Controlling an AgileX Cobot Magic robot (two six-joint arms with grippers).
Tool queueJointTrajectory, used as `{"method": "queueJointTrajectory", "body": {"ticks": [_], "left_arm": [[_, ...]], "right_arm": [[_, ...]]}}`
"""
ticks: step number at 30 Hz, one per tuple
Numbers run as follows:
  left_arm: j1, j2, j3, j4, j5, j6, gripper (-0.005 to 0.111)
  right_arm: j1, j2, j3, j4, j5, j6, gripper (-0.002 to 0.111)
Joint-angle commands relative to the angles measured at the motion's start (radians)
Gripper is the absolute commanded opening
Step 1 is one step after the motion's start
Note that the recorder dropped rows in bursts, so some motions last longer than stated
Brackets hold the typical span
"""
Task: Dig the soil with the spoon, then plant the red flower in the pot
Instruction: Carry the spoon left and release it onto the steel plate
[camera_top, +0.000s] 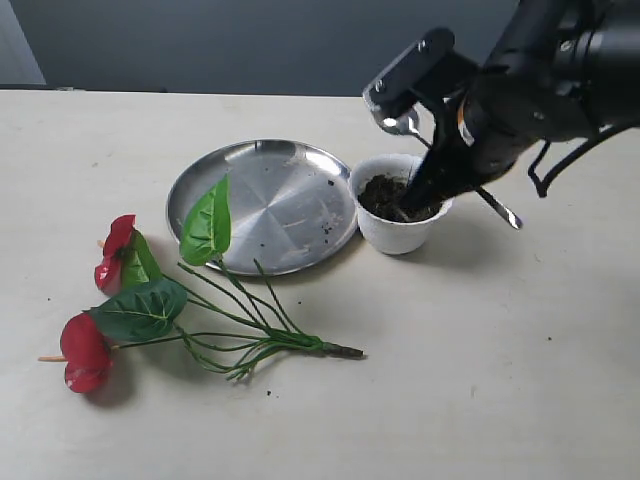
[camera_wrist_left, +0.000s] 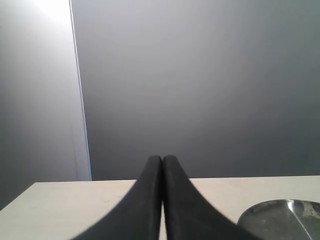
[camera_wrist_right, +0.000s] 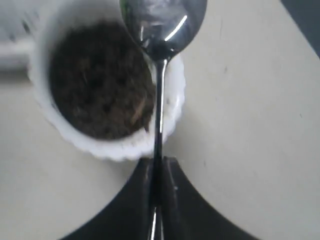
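Soil (camera_wrist_right: 97, 87) fills one pot (camera_top: 393, 236), one spoon (camera_wrist_right: 159, 60) pinched in the right claw (camera_wrist_right: 157, 167) above, left claw (camera_wrist_left: 162, 162) closed empty, one two-bloom red flower (camera_top: 150, 305) only outside.

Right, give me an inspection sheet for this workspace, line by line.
Surface: pale table, a few soil specks by the flower stems.
Pot: white, upright, beside the plate, soil inside.
Spoon: handle clamped in the right gripper, bowl over the pot's rim, looks clean.
Red flower: lying flat on the table, not planted.
Clutter: steel plate, a few crumbs on it.
Left gripper: shut, empty, above the table.
Cables: a dark loop at the right arm.
Surroundings: grey wall.
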Motion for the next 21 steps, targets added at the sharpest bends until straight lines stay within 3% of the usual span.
{"method": "queueJointTrajectory", "body": {"ticks": [1, 4, 8, 21], "left_arm": [[-0.007, -0.002, -0.004, -0.002, -0.012, -0.003, 0.000], [-0.007, -0.002, -0.004, -0.002, -0.012, -0.003, 0.000], [-0.007, -0.002, -0.004, -0.002, -0.012, -0.003, 0.000], [-0.007, -0.002, -0.004, -0.002, -0.012, -0.003, 0.000]], "right_arm": [[0.015, 0.016, -0.093, 0.249, -0.161, -0.107, -0.001], [0.015, 0.108, -0.189, 0.430, -0.160, -0.256, -0.001], [0.015, 0.254, -0.332, 0.586, -0.142, -0.315, -0.001], [0.021, 0.599, -0.616, 0.724, -0.068, -0.315, -0.001]]}}
